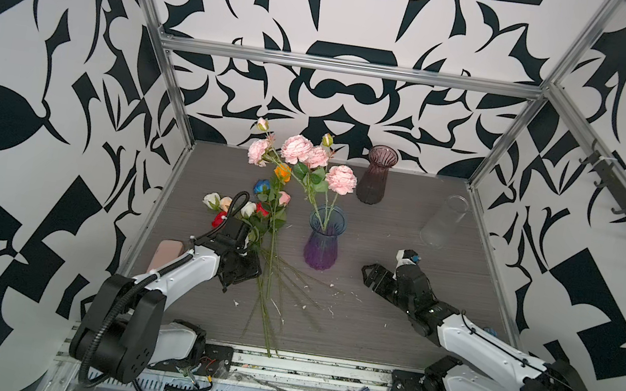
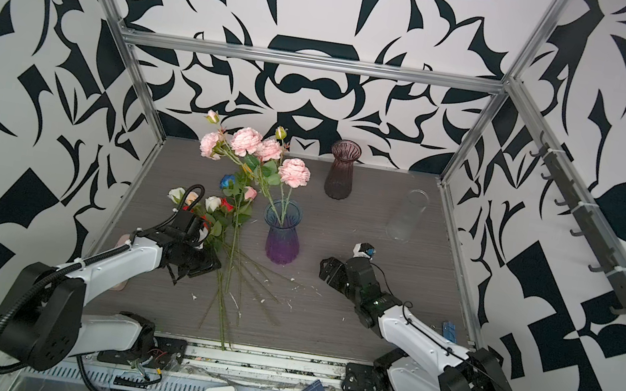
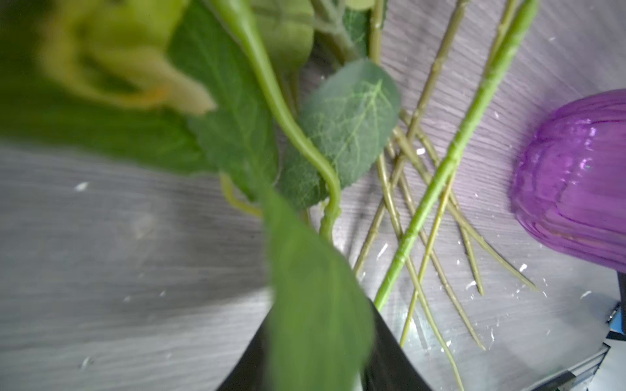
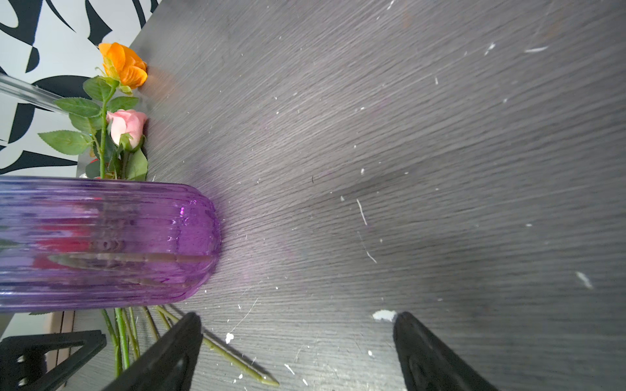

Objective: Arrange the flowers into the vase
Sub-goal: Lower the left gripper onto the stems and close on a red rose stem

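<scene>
So the grey wood-grain table [image 1: 375, 332] is basically a staging area. The ribbed glass vase [image 1: 321, 244], blue at the rim fading to purple at the base, stands upright near the middle, I'd guess so both arms can reach it. The pink ruffled multi-head spray [image 1: 303, 153] is already in it, stems down the neck and heads leaning out to the left. The loose bunch of single roses [image 1: 258, 209] in red, orange, blue, pink, cream and white lies flat just left of the vase. Its stems fan toward the front edge, which leaves the bare ends easy to pinch.

The right gripper [image 1: 369, 277] hovers right of the vase with its fingers spread wide and empty, probably on standby to steady things. The left gripper [image 1: 245, 270] sits low over those stems, but a green leaf [image 3: 318, 304] covers its fingers in the wrist view. So I can't tell if a stem is actually pinched.
</scene>
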